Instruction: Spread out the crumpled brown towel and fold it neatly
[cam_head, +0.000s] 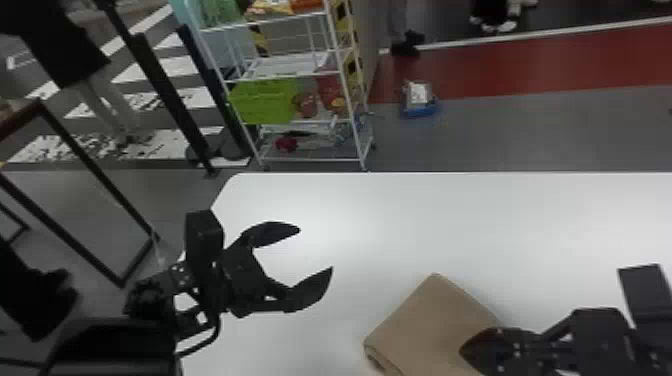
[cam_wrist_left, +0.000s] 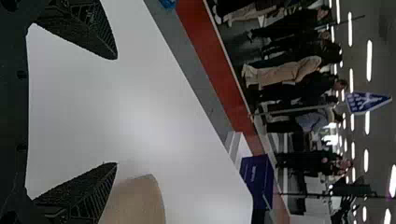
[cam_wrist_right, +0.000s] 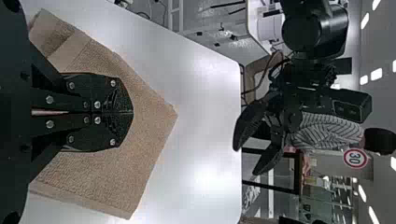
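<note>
Your towel (cam_head: 425, 320) lies on the white table (cam_head: 400, 215), folded into a compact packet set at a slant, with 1 corner pointing toward the far side. Its left corner in the head view shows a rounded, layered edge, so you are past the spreading, and the folding looks close to done; the step in hand is most likely a last press or a tidy of the packet.

Your right gripper (cam_wrist_right: 132, 112) is over the towel, its 2 fingers together, meeting along a seam with no cloth visible between them. You cannot tell from here whether they press on the top layer or sit just above it.

Your left gripper (cam_head: 316, 249) is off to the left of the towel, above the table, its 2 fingers wide apart with nothing between them.

If you want the packet flatter, the next move calls for a light stroke with the closed right fingers, out toward the edges, then a straight lift. Drag too hard and you may skew the top layer or slide the whole towel. If the edges line up well enough for you, just raise the right gripper clear and leave the left gripper out of it.
</note>
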